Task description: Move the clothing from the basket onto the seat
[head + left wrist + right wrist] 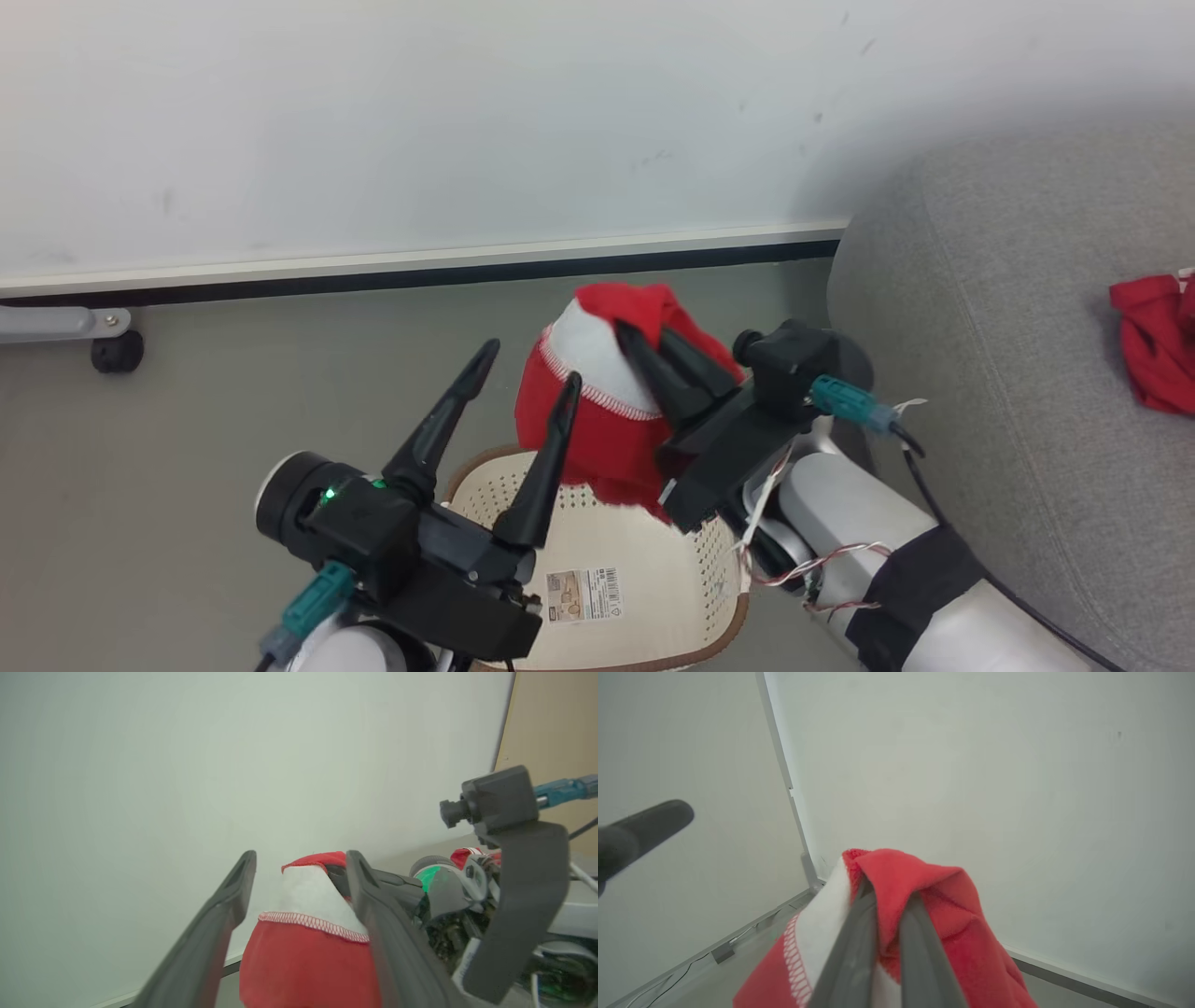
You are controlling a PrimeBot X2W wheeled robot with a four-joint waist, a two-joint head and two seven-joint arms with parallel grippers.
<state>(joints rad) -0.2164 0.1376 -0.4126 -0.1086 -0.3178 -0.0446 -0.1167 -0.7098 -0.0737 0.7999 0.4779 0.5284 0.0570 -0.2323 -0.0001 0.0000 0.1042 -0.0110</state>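
One red garment point(597, 425) hangs clamped in the right gripper point(644, 331) over the basket point(487, 487), left gripper point(532, 362) spread alongside.

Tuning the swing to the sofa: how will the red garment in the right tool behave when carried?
Likely floppy: the red garment drapes in folds from the right tool, so it may sway. Probably light: one pinch at its top holds it all up. Its fuzzy-looking fabric seems unlikely to slip.
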